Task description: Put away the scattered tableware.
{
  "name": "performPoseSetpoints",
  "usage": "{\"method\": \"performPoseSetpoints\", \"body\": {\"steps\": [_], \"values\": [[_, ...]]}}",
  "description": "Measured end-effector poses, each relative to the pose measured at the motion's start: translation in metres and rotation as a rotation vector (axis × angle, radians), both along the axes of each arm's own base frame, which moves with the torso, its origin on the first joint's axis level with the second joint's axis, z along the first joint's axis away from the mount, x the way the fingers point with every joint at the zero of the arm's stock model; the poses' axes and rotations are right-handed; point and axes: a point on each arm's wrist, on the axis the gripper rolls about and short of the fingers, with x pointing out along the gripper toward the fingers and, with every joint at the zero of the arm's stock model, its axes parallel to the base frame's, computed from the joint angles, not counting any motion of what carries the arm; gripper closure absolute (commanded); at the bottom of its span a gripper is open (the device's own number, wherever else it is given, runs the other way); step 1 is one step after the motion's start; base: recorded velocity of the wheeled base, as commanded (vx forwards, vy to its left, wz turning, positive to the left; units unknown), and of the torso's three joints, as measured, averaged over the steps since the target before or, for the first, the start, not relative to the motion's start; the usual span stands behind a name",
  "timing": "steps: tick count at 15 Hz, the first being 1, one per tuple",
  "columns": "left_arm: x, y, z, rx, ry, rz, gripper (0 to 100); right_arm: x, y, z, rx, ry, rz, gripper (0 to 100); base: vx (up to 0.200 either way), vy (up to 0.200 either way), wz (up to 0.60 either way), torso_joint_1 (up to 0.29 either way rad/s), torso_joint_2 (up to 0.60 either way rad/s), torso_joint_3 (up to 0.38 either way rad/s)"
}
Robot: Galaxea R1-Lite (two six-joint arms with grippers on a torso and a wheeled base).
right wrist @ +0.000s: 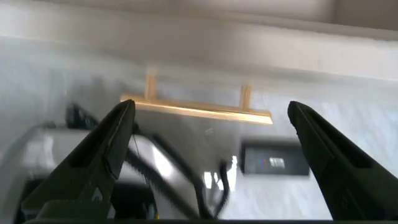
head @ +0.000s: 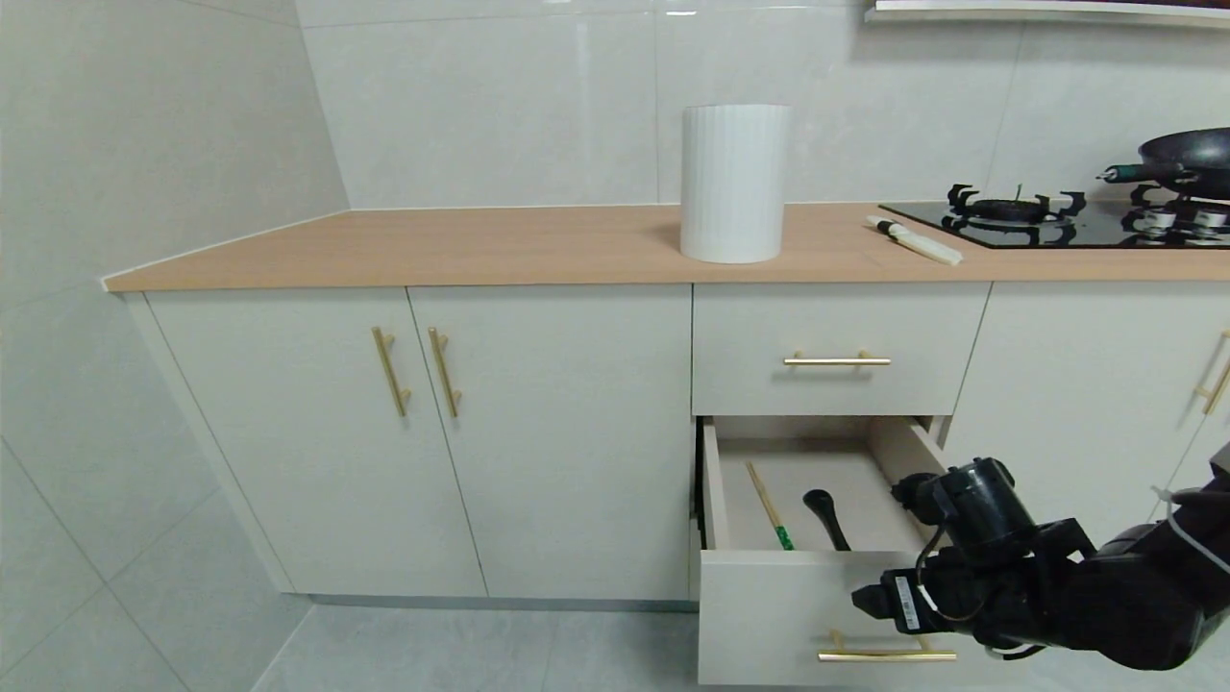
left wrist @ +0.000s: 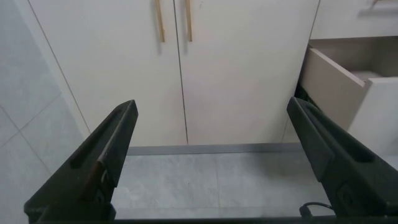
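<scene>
My right gripper [right wrist: 210,111] hangs low in front of the pulled-out drawer [head: 716,481], fingers spread wide, with the drawer's brass handle [head: 886,655] just ahead between them. My left gripper [left wrist: 211,106] is also spread wide, facing the shut cabinet doors [left wrist: 186,68] and the grey tiled floor [left wrist: 186,180].

Inside the drawer lie two pieces of tableware, side by side but apart. A pair of wooden chopsticks [head: 769,505] with green tips lies flat, running front to back, green end toward the drawer front. A black spoon [head: 826,514] lies beside it on the same axis, rounded end toward the back.

Above, a pale long utensil [head: 913,240] with a dark band near one end lies flat on the wooden counter [head: 480,245], set diagonally just beside the black gas stove [head: 1057,216]. A white ribbed canister [head: 735,183] stands upright on the counter. A dark pan [head: 1187,154] sits on the stove. Pale tiles cover the walls.
</scene>
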Motion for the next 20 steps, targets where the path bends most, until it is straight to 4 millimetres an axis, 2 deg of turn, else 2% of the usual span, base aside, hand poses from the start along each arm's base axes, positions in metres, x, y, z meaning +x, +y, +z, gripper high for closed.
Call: {"method": "performPoseSetpoints", "body": {"steps": [4, 8, 12, 15, 20], "values": [[0.000, 0.000, 0.000, 0.000, 0.000, 0.000, 0, 0.041, 0.013, -0.007, -0.035, -0.068, -0.027, 0, 0.000, 0.000, 0.00, 0.000, 0.00, 0.000], [0.000, 0.000, 0.000, 0.000, 0.000, 0.000, 0, 0.075, 0.019, -0.012, -0.038, -0.106, -0.031, 0, 0.000, 0.000, 0.00, 0.000, 0.00, 0.000], [0.000, 0.000, 0.000, 0.000, 0.000, 0.000, 0, 0.117, 0.025, -0.022, -0.034, -0.164, -0.072, 0, 0.000, 0.000, 0.00, 0.000, 0.00, 0.000], [0.000, 0.000, 0.000, 0.000, 0.000, 0.000, 0, 0.144, 0.024, -0.028, -0.022, -0.208, -0.101, 0, 0.000, 0.000, 0.00, 0.000, 0.00, 0.000], [0.000, 0.000, 0.000, 0.000, 0.000, 0.000, 0, 0.177, 0.013, -0.039, -0.007, -0.253, -0.149, 0, 0.000, 0.000, 0.00, 0.000, 0.00, 0.000]]}}
